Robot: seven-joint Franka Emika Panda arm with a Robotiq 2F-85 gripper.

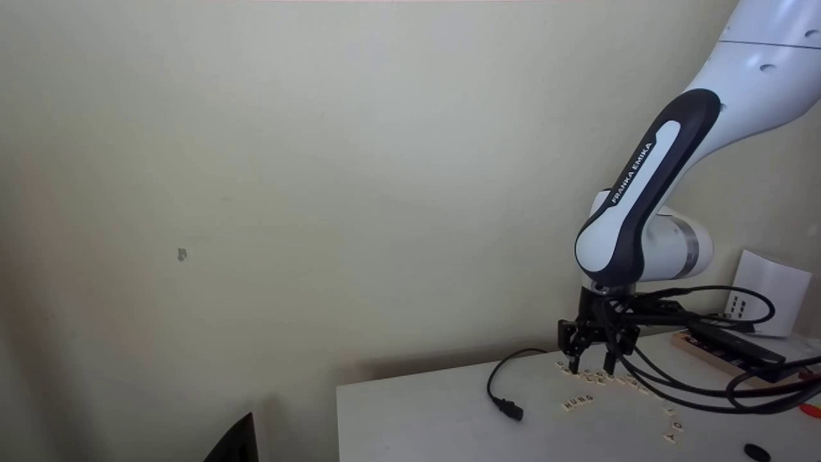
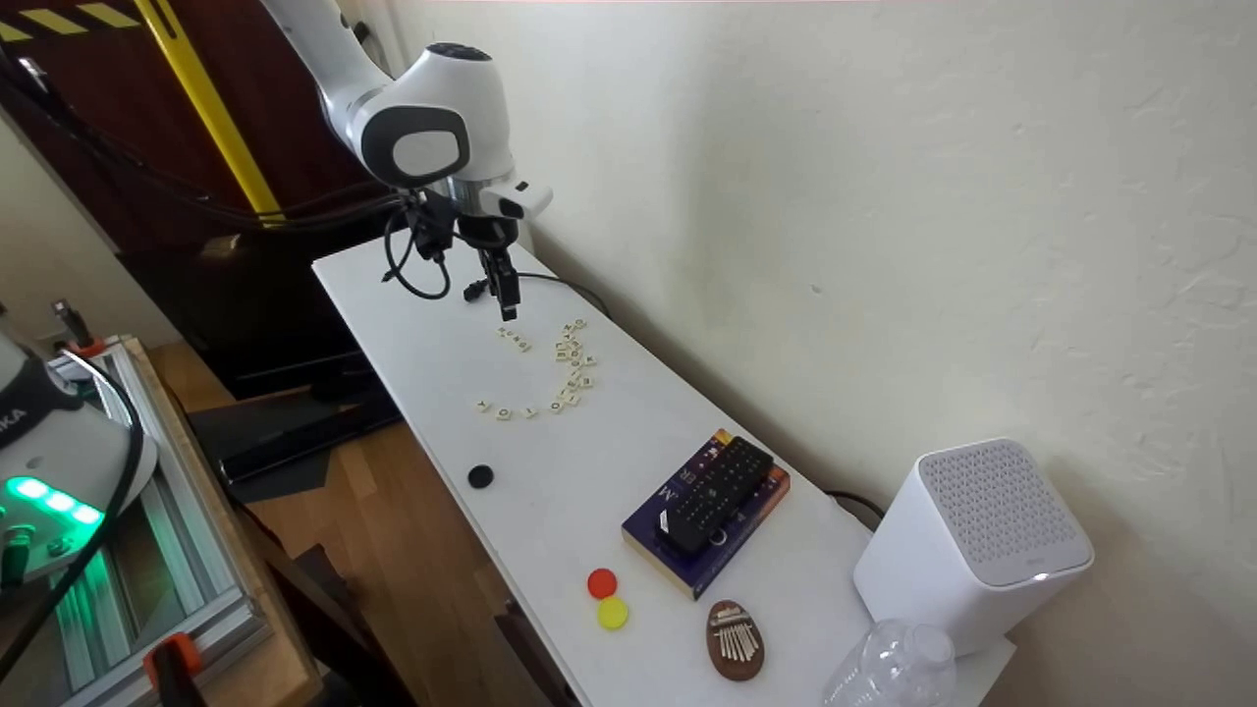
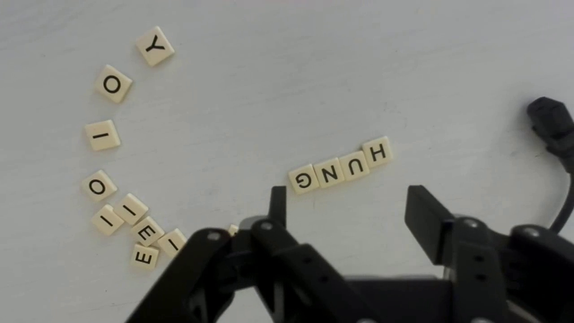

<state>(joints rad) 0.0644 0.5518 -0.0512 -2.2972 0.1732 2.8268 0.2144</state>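
Gripper (image 3: 346, 202) spread above a white table (image 2: 589, 452), near a row of four tiles (image 3: 329, 172)

From where I stand, the arm (image 1: 648, 179) bends down over the table and ends in the gripper, held above the surface, its fingers (image 3: 426, 222) parted with a bare gap between them. The row of four tiles, reading HUNG, lies flat on the white table; in the wrist view it appears upside down, with the G just beside one fingertip. The tiles abut edge to edge, the H set slightly out of line. Around the row bends a curve of loose tiles (image 3: 98, 185): Y, O, I and O lie apart from one another, followed by a close cluster of I and E tiles. One more tile (image 3: 233, 230) is mostly hidden behind a finger. Past the H end of the row rests a black cable plug (image 3: 554, 130). Farther along the table, in an exterior view: a black disc (image 2: 480, 476); a book (image 2: 668, 488) bearing a remote control (image 2: 715, 496); a red disc (image 2: 602, 583) and a yellow disc (image 2: 612, 615), side by side; a thumb piano (image 2: 735, 643); and a white box (image 2: 943, 570) with a perforated top, a clear bottle (image 2: 894, 673) near it.
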